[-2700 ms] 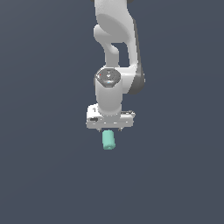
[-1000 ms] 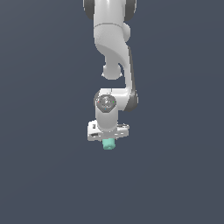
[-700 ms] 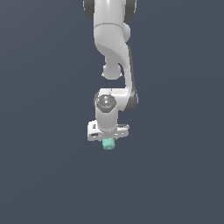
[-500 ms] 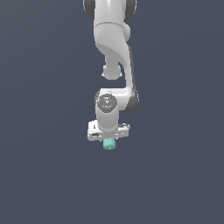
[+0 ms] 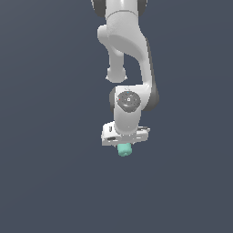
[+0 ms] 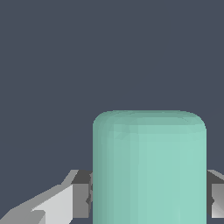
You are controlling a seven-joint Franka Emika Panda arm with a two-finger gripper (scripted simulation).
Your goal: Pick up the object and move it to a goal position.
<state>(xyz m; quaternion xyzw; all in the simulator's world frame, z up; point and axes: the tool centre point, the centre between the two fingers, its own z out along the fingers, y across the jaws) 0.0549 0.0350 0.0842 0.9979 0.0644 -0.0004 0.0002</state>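
Gripper jaws are seen closed on the object, one finger pressed against each of its two sides in the wrist view. From the exterior view, the gripper is seen pointing downward beneath the white arm, and the object is held directly under the gripper body, between the fingertips. Only the lower part of the object shows there, projecting just below the gripper; the upper part is hidden by the gripper body.

The object is a short teal-green cylinder with a plain matte surface, narrower than the gripper. Its long axis is set across the line between the fingers and runs away from the wrist camera, so that a rounded end is seen at the far side in the wrist view. In the exterior view the visible end points nearly straight down.
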